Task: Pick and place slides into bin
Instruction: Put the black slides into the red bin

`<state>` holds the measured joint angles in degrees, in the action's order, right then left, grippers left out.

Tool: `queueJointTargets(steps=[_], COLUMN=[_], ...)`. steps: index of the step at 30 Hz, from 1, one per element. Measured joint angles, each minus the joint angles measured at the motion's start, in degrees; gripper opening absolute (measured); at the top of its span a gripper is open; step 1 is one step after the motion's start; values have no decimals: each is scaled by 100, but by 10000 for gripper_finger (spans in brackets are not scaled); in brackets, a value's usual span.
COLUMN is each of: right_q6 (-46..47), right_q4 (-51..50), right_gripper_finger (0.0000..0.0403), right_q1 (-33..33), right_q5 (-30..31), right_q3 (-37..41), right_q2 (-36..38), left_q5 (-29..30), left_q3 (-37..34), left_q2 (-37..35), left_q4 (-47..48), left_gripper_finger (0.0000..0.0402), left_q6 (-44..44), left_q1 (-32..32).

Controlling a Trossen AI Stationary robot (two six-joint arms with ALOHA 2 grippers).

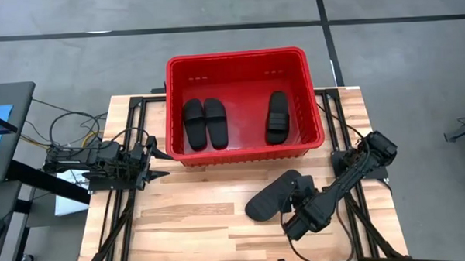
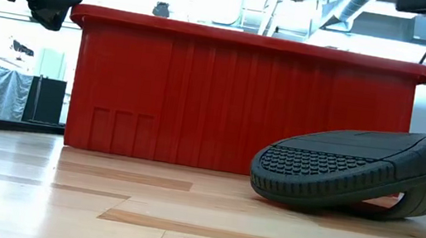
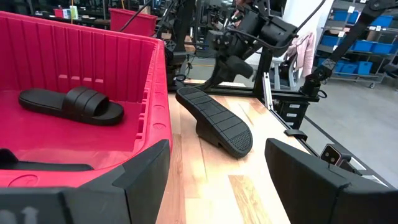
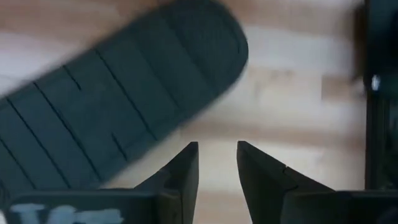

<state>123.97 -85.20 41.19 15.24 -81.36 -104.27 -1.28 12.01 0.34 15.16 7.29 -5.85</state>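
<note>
Three black slides (image 1: 215, 122) lie in the red bin (image 1: 242, 62), two side by side at its left and one (image 1: 276, 117) at its right. Another slide (image 1: 267, 200) sits on the table in front of the bin, tread up and tilted; one end and its strap (image 2: 411, 205) rest on the wood. My right gripper (image 4: 217, 155) hangs above that slide's right end, pointing steeply down. Its fingers stand a little apart over bare wood beside the sole (image 4: 124, 93) and touch nothing. My left gripper (image 3: 217, 180) waits open and level at the bin's left wall.
The bin takes up the table's far middle, and its near wall (image 2: 240, 106) stands just behind the tilted slide. Bare wood (image 1: 197, 225) lies to the left of that slide and toward the near edge. Black frame rails (image 1: 352, 211) run along both table sides.
</note>
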Motion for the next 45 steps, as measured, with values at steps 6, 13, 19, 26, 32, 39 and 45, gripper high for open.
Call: queueJointTargets(steps=[6,13,19,26,32,39,45], right_q6=[-920,-2037,-3301,-3602,-2119,-2484,-5752], right_q4=[-181,-101,951,2642,1982,716,665], right_gripper_finger=[91,91,91,91,91,77,47], right_q1=[-119,-105,13,433,1176,1628,1628], right_q5=[267,-94,-275,1569,4865,6717,6231], right_q3=[0,0,0,0,2,-75,-535], right_q2=[0,2,2,2,109,1037,2372], left_q5=[0,0,0,0,0,0,0], left_q3=[0,0,0,0,0,0,0], left_q2=[0,0,0,0,0,0,0], left_q4=[-1,-1,0,0,-1,0,-2], left_gripper_finger=[258,258,258,258,258,258,258], left_q6=[0,0,0,0,0,0,0], left_q1=[0,-1,-2,-2,-1,-1,0])
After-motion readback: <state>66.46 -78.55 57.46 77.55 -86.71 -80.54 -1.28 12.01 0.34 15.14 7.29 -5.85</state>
